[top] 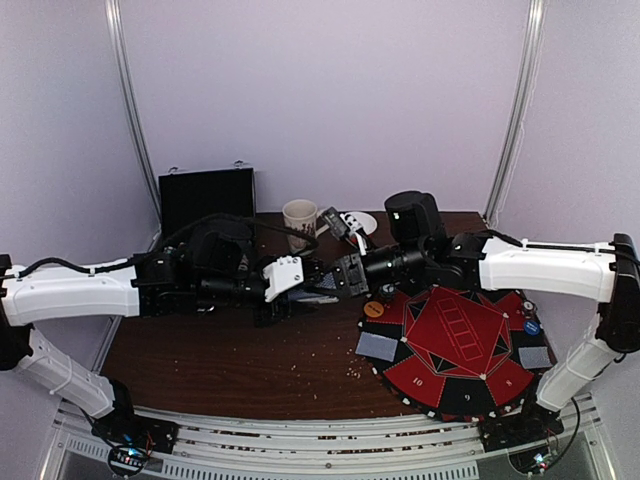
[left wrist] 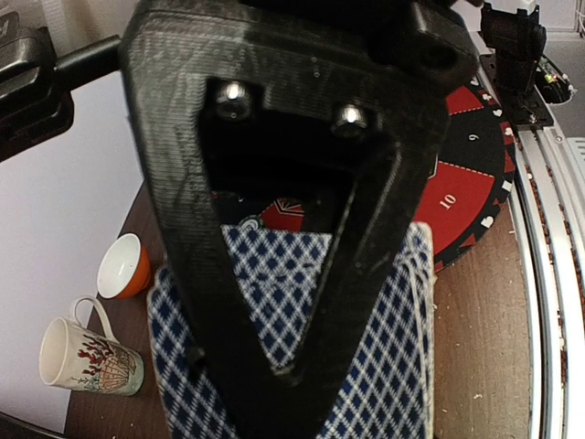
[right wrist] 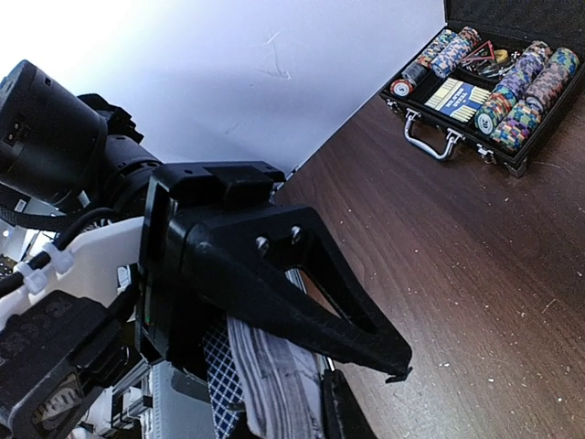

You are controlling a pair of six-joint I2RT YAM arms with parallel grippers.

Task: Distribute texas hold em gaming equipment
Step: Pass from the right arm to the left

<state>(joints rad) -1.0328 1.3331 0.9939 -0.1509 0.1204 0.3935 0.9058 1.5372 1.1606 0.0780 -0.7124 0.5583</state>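
Observation:
Both arms meet over the middle of the table. My left gripper (top: 303, 281) (left wrist: 292, 366) is shut on a deck of playing cards (top: 322, 286) (left wrist: 384, 366) with blue-and-white diamond backs. One black finger lies across the top card. My right gripper (top: 340, 275) (right wrist: 361, 380) faces it from the right, its jaws nearly together on the thin edge of one card beside the deck's striped edge (right wrist: 265, 384). Two grey cards (top: 377, 346) (top: 536, 356), an orange disc (top: 373, 310) and a blue disc (top: 532, 326) lie on the round red-and-black mat (top: 460, 350).
An open black case (top: 207, 198) (right wrist: 484, 82) holding rows of chips stands at the back left. A patterned mug (top: 299, 222) (left wrist: 91, 358) and an orange-and-white bowl (left wrist: 123, 265) stand behind the grippers. Crumbs dot the brown table (top: 230, 360).

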